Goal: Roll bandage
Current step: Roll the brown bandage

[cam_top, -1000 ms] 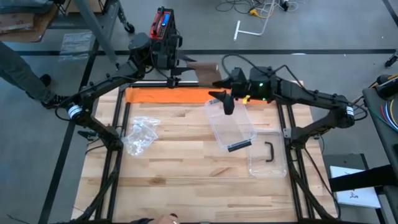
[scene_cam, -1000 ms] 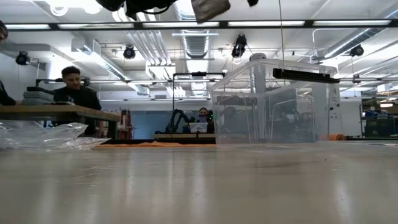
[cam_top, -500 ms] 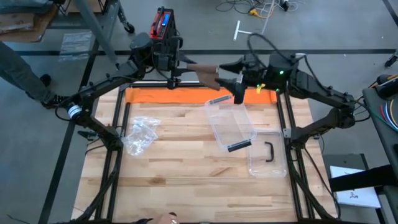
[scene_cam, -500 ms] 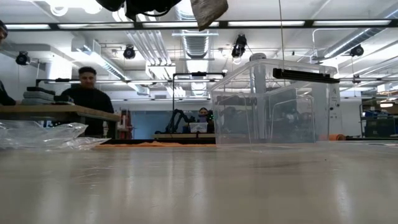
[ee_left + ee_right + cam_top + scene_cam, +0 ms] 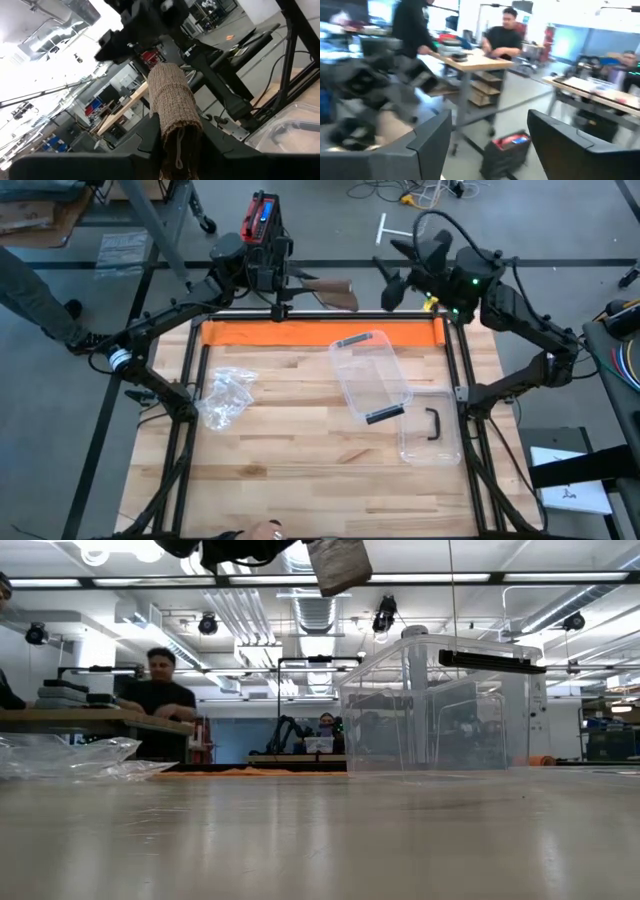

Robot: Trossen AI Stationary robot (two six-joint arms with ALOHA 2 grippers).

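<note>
Left gripper (image 5: 300,283) is raised past the far edge of the bench (image 5: 300,470), jaws clamped on the bandage (image 5: 333,290). Bandage is a brown knit roll sticking out from the jaws toward the right arm, off the bench surface; left wrist view shows its near end pinched between the fingers (image 5: 145,145), free end pointing away. Low view catches only its lower tip (image 5: 338,565) hanging at the top of frame.

Right gripper (image 5: 392,270) is up beyond the far edge too, near the bandage but apart from it, jaws apart and holding nothing; right wrist view shows both fingers (image 5: 427,140) spread wide.

On the bench: orange mat (image 5: 320,333) along the far edge, clear box (image 5: 372,375) mid-bench, clear lid (image 5: 432,425) with black handle just beside it, crumpled plastic bag (image 5: 225,395) on the left side.

A person (image 5: 160,690) stands in the room behind.
</note>
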